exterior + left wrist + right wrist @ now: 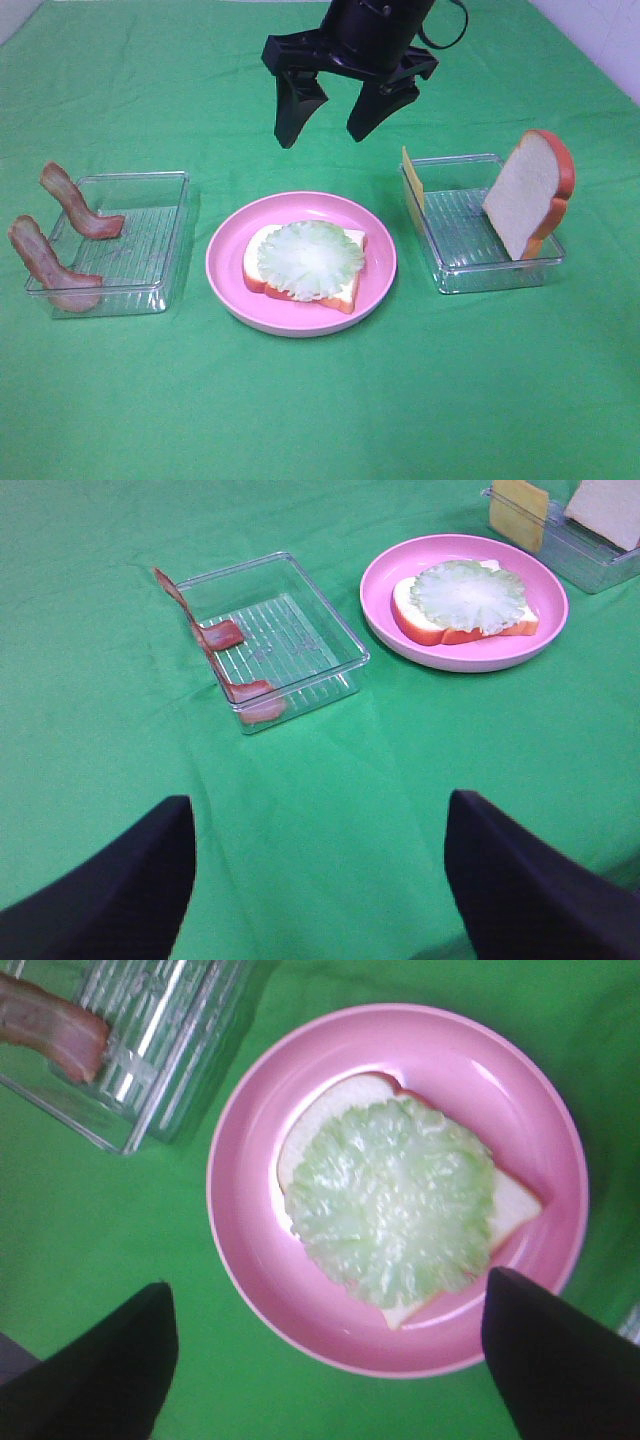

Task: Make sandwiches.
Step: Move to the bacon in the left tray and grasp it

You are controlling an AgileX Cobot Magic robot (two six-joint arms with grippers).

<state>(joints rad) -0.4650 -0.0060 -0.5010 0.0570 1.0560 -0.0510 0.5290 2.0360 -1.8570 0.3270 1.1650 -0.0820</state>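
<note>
On the pink plate point(225, 265) lies a white bread slice point(350, 292) with a pale green lettuce leaf point(310, 258) on top. My right gripper point(324, 138) hangs open above the plate's far side with nothing between its fingers; its wrist view looks straight down on the lettuce point(395, 1200). Two bacon strips point(78, 203) point(45, 262) lean over the left tray's edge. A second bread slice point(528, 195) stands upright in the right tray beside a yellow cheese slice point(413, 178). My left gripper point(320, 798) is open over bare cloth, well short of the bacon point(215, 635).
Two clear plastic trays flank the plate: the left tray point(170, 230) and the right tray point(460, 270). Green cloth covers the whole table. The left arm does not show in the exterior high view.
</note>
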